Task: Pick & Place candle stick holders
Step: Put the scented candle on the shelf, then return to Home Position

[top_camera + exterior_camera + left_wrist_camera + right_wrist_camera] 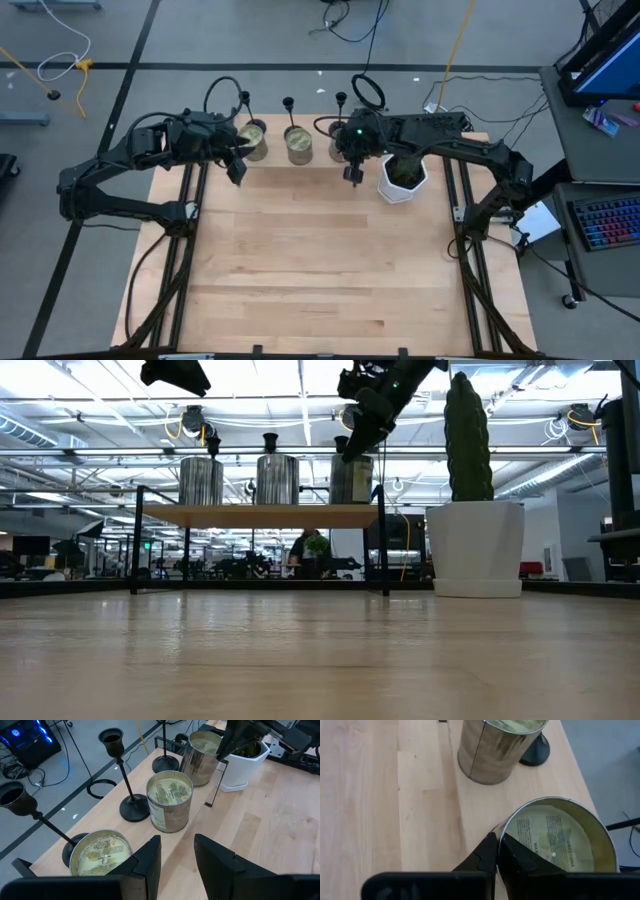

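Note:
Three black candle stick holders (pixel 243 100) (pixel 288 103) (pixel 340 98) stand upright on their round bases along the table's far edge. Each is behind a greenish-gold jar (pixel 253 140) (pixel 298 145) (pixel 338 143). The left wrist view shows two cup tops (pixel 112 737) (pixel 12 800) and the bases (pixel 134 807). My left gripper (pixel 176 850) is open and empty, hovering near the left jar (pixel 100 852). My right gripper (pixel 496 840) is shut, at the near rim of the right jar (pixel 555 837), high in the low view (pixel 350 448). My right gripper's shut fingertips (pixel 487 851) point down at the near rim (pixel 506 831) of the right jar. I cannot tell whether they touch it. The jar stands upright on a raised wooden shelf.
A white pot with a green cactus (pixel 402 178) stands just right of my right gripper and shows tall in the low view (pixel 475 545). A thin black wire frame (pixel 216 785) stands by the jars. Bare wooden tabletop (pixel 320 270) spreads toward the near edge.

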Action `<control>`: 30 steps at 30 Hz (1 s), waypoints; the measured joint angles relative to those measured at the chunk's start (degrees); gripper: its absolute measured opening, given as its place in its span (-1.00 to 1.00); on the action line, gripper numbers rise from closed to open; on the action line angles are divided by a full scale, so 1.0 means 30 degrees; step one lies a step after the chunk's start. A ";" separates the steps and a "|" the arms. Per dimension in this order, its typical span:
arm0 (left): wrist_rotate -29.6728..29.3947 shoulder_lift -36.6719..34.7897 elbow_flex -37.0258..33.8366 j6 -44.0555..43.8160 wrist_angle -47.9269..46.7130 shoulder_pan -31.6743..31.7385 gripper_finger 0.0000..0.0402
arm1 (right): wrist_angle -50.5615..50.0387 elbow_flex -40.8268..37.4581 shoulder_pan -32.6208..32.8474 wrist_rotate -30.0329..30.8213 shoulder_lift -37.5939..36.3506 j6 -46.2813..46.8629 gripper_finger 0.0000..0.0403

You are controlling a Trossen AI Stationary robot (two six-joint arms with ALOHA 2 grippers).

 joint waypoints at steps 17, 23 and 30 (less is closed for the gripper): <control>0.0000 0.0007 0.0000 -0.0007 -0.0015 0.0000 -0.38 | 0.0348 0.0000 -0.0020 -0.0014 0.0000 0.0009 -0.64; 0.0000 0.0007 0.0000 0.0043 -0.0191 0.0000 -0.38 | 0.0517 0.0000 0.0112 0.0046 -0.0157 -0.0273 -0.45; 0.0000 -0.0465 0.0000 0.1534 -0.0463 -0.0117 -0.38 | 0.0207 0.0000 0.1337 0.0051 -0.1680 -0.0421 -0.41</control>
